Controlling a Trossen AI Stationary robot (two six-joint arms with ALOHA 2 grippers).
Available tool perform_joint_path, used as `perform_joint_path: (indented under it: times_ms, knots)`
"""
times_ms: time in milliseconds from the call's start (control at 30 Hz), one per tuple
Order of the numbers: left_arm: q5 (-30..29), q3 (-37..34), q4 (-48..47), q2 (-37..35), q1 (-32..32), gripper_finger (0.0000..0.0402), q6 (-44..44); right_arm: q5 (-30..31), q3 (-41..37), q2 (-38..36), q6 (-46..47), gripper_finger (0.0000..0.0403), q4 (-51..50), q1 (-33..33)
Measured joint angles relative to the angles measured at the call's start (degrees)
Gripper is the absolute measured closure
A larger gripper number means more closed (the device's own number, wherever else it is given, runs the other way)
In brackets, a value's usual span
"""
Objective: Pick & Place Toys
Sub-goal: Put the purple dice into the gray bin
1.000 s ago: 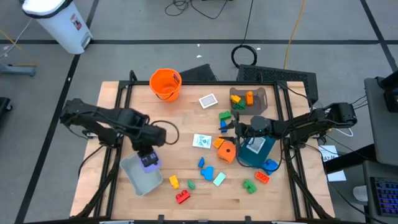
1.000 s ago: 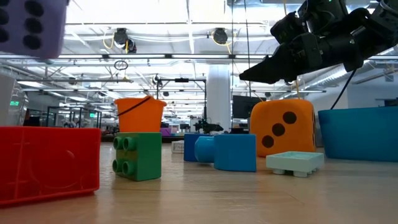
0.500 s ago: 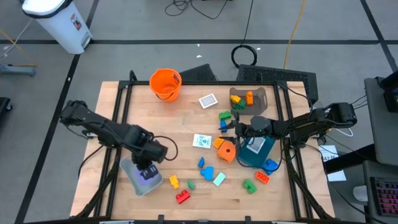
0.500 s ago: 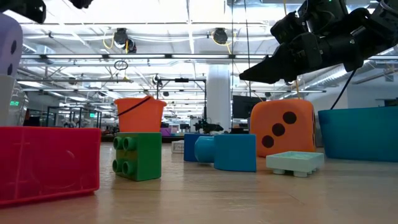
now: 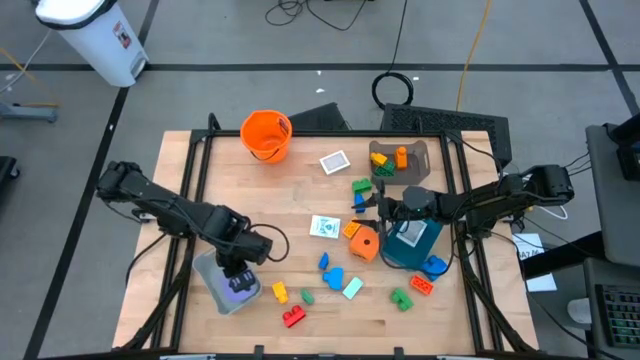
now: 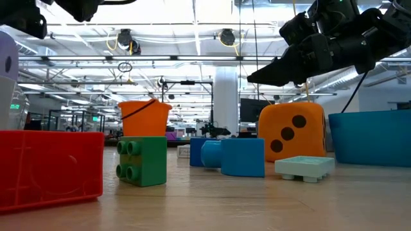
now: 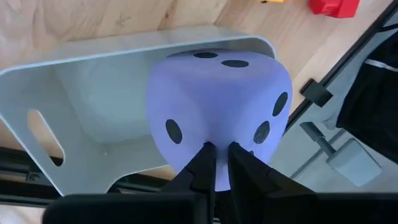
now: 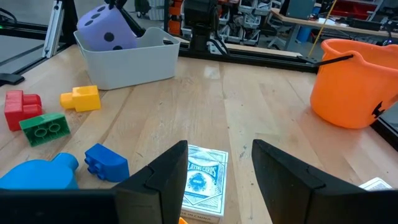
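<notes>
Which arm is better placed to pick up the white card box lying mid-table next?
Right. The right gripper hangs open just beside the white card box, which shows between its fingers in the right wrist view. The left gripper is shut on the purple dotted foam die over the grey plastic bin.

purple die (image 7: 214,109) | in grey bin (image 7: 81,81) | fingers (image 7: 200,168) pinching its edge

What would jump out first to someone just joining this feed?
The purple die, pinched by the left pincer and sitting in the grey bin at the table's front left. Next, the big orange die amid scattered blocks at mid-table, and the right pincer open above a white card pack, beside the teal bin. The orange bucket stands at the far edge.
</notes>
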Motion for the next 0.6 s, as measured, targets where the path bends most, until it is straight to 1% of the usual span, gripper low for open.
perform_joint_path:
  times_ms: [500,600]
  knots:
    - [-2.6,0.0,0.1,0.0,0.0,0.0362,1.2,0.0,0.0,0.0,0.0,0.0232,0.0,0.0]
    - [-2.5,-0.9,1.9,0.0,0.0,0.0362,1.3,0.0,0.0,0.0,0.0,0.0232,0.0,0.0]
